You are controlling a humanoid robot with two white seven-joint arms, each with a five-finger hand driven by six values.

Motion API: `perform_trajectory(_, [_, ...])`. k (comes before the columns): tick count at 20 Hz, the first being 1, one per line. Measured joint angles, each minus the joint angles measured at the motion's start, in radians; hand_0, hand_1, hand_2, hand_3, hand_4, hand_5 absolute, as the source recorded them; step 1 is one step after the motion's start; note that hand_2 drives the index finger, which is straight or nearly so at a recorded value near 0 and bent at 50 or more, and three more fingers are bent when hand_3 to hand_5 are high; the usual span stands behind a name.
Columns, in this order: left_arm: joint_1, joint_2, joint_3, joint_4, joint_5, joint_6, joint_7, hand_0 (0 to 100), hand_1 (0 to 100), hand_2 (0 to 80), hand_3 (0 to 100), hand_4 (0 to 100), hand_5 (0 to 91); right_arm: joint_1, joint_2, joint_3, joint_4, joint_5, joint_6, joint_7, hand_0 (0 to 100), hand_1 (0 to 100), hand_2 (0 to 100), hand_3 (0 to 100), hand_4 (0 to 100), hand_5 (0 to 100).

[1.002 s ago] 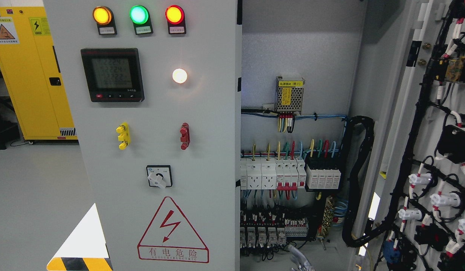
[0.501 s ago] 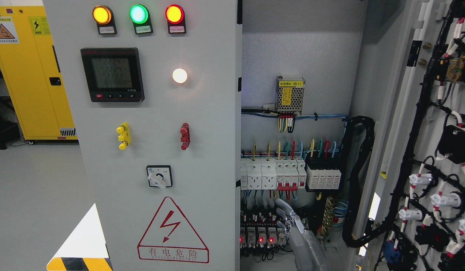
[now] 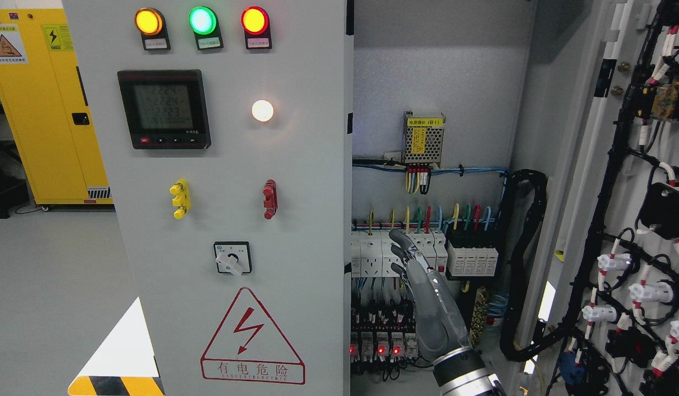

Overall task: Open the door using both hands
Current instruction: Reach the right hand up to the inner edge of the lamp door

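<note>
Right hand [image 3: 421, 286] at lower centre, fingers extended, holding nothing. Left door [image 3: 229, 192] looks a stiff, heavy steel panel; grip its right edge.

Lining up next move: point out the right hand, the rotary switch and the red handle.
right hand [image 3: 427, 291], head view, back of palm
rotary switch [image 3: 232, 258], head view, knob
red handle [image 3: 270, 198], head view, middle
</note>
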Motion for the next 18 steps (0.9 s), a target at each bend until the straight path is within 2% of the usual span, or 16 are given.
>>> perform_trajectory(5, [0.0, 0.0, 0.0, 0.0, 0.0, 0.0, 0.0, 0, 0, 0.0, 0, 0, 0.0, -0.072, 0.006, -0.008, 0.094, -0.02, 0.001, 0.004, 26, 0, 0, 0, 0, 0])
perform_trajectory(7, [0.0, 0.0, 0.0, 0.0, 0.0, 0.0, 0.0, 0, 0, 0.0, 0, 0, 0.0, -0.1, 0.008, -0.015, 0.128, -0.025, 0.002, 0.038, 26, 0, 0, 0, 0, 0])
perform_trajectory(13, [0.0, 0.0, 0.0, 0.0, 0.0, 0.0, 0.001, 0, 0, 0.0, 0, 0, 0.0, -0.161, 0.011, -0.039, 0.209, -0.035, 0.002, 0.08, 26, 0, 0, 0, 0, 0])
perform_trajectory(18, [0.0, 0.0, 0.0, 0.0, 0.0, 0.0, 0.001, 0, 0, 0.0, 0, 0, 0.0, -0.191, 0.011, -0.06, 0.258, -0.066, 0.002, 0.136, 26, 0, 0, 0, 0, 0])
